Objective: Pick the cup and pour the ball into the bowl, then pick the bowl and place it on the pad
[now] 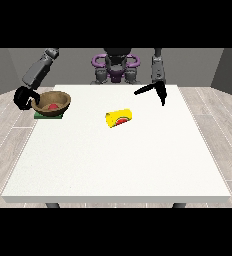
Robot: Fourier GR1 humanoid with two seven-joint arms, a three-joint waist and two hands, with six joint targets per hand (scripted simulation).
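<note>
A brown bowl (52, 102) rests on a green pad (48, 115) at the table's far left, with a red ball (53, 106) inside it. The hand at the view's left (24, 97) is at the bowl's left rim, its fingers curled round the edge. A yellow cup (119, 118) with a red and green mark lies on its side near the table's middle. The hand at the view's right (156, 90) hovers above the far right part of the table, its fingers held straight and nothing in it.
The white table (118, 160) stretches wide toward the camera. The robot's torso (115, 67) stands behind the far edge. A wooden floor surrounds the table.
</note>
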